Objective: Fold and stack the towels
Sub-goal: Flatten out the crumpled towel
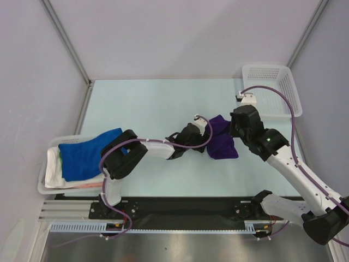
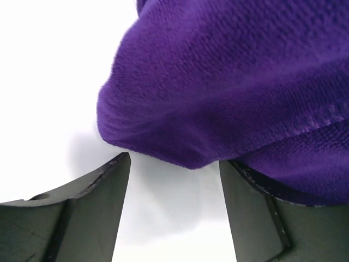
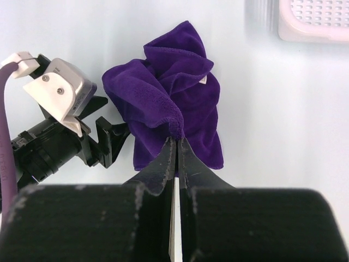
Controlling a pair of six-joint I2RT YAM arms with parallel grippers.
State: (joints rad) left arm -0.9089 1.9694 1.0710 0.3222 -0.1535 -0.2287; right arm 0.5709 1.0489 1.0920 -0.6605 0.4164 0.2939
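A crumpled purple towel [image 1: 222, 139] lies mid-table. My right gripper [image 1: 233, 132] comes at it from the right. In the right wrist view that gripper [image 3: 175, 141] is shut, pinching a raised fold of the purple towel [image 3: 180, 82]. My left gripper [image 1: 204, 137] sits at the towel's left edge, jaws open. In the left wrist view the purple towel [image 2: 229, 82] hangs just past the left gripper [image 2: 174, 164], with its right finger [image 2: 256, 207] partly under the cloth and nothing between the fingers. A royal blue towel [image 1: 84, 155] lies on top in the left basket.
The left white basket [image 1: 43, 188] also holds a white towel [image 1: 53, 166] and a pinkish towel [image 1: 87, 185] under the blue one. Another white mesh basket [image 1: 270, 90] stands at the back right, its corner showing as the basket [image 3: 316, 22] in the right wrist view.
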